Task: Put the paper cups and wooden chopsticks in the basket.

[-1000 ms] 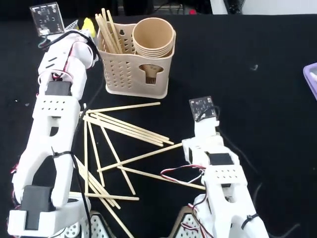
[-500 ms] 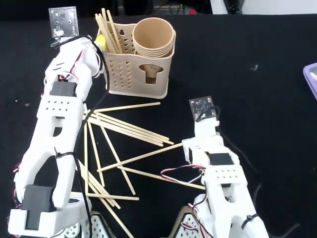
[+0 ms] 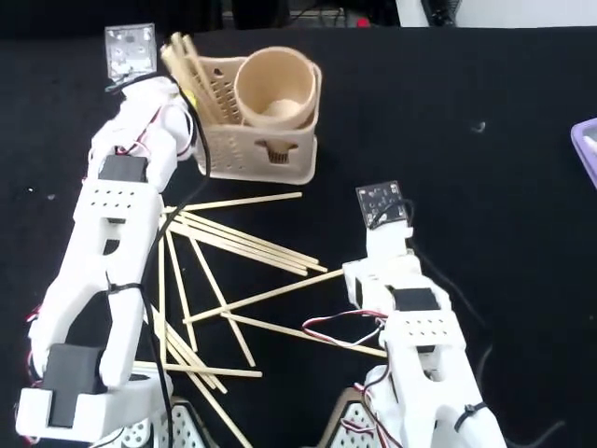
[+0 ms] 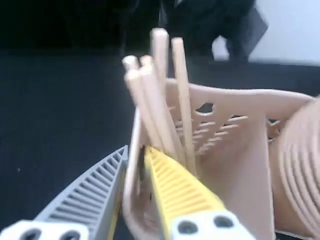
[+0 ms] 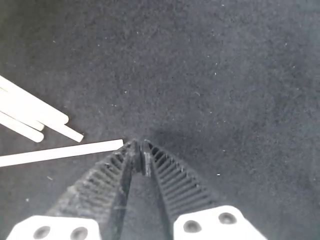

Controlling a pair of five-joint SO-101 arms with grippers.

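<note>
High view, tilted beige perforated plastic basket (image 3: pixel 266 154) holding stacked tan paper cups (image 3: pixel 272 89) and wooden chopsticks (image 3: pixel 191 73), others strewn on black table (image 3: pixel 466 187), left gripper (image 4: pixel 136 150) clamping its wall, right gripper (image 5: pixel 140 145) closed, empty.

No legible text or signs

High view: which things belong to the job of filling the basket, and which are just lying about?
Job: basket; paper cups stacked in it; chopsticks standing in it; loose chopsticks scattered on the black table.
Lying about: purple object at the table's far side from the basket.
</note>
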